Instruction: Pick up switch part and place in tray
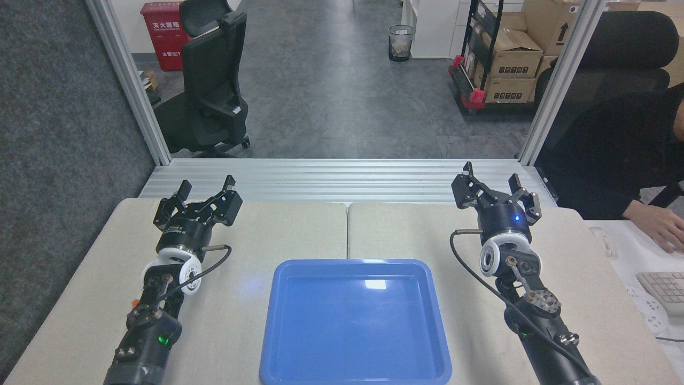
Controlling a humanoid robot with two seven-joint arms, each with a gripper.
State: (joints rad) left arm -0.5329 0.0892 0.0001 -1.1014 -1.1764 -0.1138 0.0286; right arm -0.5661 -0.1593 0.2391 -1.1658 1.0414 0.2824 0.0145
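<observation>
An office floor with a black swivel chair point(211, 80), a red cabinet point(162, 33) and stacked cardboard boxes point(510, 59) is being seen beyond a ribbed aluminium ledge point(342, 179), and in front of it a beige worktop point(299, 230) — two panels meeting at a centre seam — is being shown. The blue tray point(355, 369) is lying empty at the near middle of the worktop. The left pincer point(206, 190) is being held with its fingers apart and nothing between them; the right pincer point(494, 182) is likewise being held spread and empty. The switch part is not being seen anywhere in this view, so its place cannot be told.

The main risk is judged to be a reach begun without the part being located — an arm could be swung blindly and the tray's rim knocked, or the glossy tray slid across the worktop. At the right edge a person's hand point(660, 227) is resting near a keyboard point(665, 291), and a wide outward sweep of the right arm is being judged as unsafe there. Open room is being left on both sides of the tray and between it and the ledge.
</observation>
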